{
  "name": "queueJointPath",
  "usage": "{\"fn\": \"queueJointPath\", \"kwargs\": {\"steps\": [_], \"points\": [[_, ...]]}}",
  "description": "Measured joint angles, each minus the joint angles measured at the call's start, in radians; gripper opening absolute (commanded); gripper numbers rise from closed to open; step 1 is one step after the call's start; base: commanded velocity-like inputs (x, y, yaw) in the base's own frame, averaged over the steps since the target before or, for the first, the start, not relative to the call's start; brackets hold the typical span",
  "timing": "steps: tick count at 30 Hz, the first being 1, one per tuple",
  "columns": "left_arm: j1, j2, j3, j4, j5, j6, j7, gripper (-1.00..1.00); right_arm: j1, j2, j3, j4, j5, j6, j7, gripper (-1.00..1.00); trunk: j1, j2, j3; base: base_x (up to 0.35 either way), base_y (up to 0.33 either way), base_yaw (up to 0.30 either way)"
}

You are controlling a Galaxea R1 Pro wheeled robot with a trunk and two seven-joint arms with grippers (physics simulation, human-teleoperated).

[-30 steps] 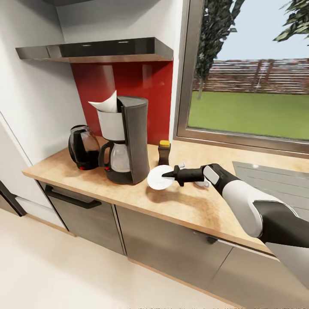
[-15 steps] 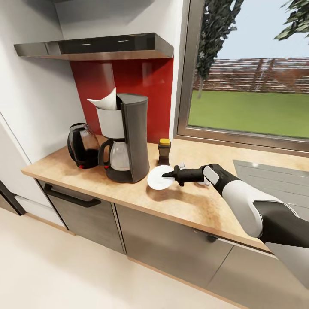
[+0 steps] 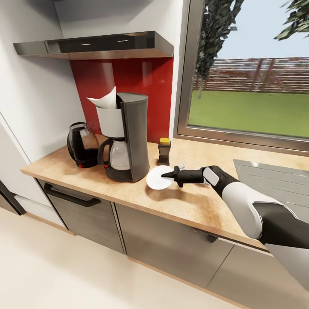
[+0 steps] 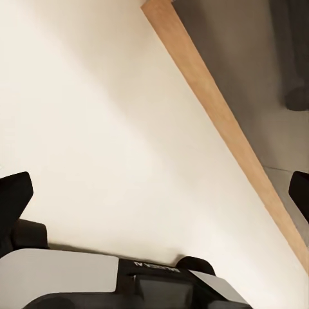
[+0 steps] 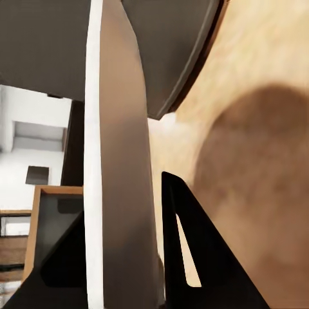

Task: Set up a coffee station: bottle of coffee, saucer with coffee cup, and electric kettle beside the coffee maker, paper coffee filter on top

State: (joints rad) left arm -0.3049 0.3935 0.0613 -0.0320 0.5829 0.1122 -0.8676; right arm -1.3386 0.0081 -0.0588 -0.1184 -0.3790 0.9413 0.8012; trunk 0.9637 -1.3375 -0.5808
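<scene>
The right claw [image 3: 168, 175] has carried the saucer [image 3: 157, 178] slightly closer to the coffee maker [image 3: 124, 137], still clamped on its rim and holding it tilted above the table [image 3: 189, 206] near the front edge. The left claw [image 4: 154, 193] stands wide open, its fingertips cut off.

Cream floor [image 4: 96, 129], wood strip [image 4: 219, 122]

One coffee maker [image 3: 126, 137], one electric kettle [image 3: 82, 145], one bottle of coffee [image 3: 164, 151], one saucer [image 3: 158, 177].
</scene>
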Motion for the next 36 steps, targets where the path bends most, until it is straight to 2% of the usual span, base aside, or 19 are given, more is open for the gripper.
{"fn": "queueJointPath", "kwargs": {"steps": [13, 19, 36], "points": [[0.0, 0.0, 0.0, 0.0, 0.0, 0.0, 0.0, 1.0, 0.001, -0.001, 0.0, 0.0, 0.001, 0.0, 0.0, -1.0, 0.0, 0.0, 0.0, 0.0, 0.0, 0.0], [0.0, 0.002, 0.0, 0.0, 0.0, 0.0, 0.0, 1.0, 0.003, -0.005, -0.003, 0.0, -0.027, 0.0, -0.002, -1.0, 0.0, 0.0, 0.0, 0.0, 0.0, 0.0], [0.0, 0.002, 0.0, 0.0, 0.0, 0.0, 0.0, 1.0, 0.003, -0.005, -0.003, 0.0, -0.029, 0.0, -0.003, -1.0, 0.0, 0.0, 0.0, 0.0, 0.009, 0.0]]}}
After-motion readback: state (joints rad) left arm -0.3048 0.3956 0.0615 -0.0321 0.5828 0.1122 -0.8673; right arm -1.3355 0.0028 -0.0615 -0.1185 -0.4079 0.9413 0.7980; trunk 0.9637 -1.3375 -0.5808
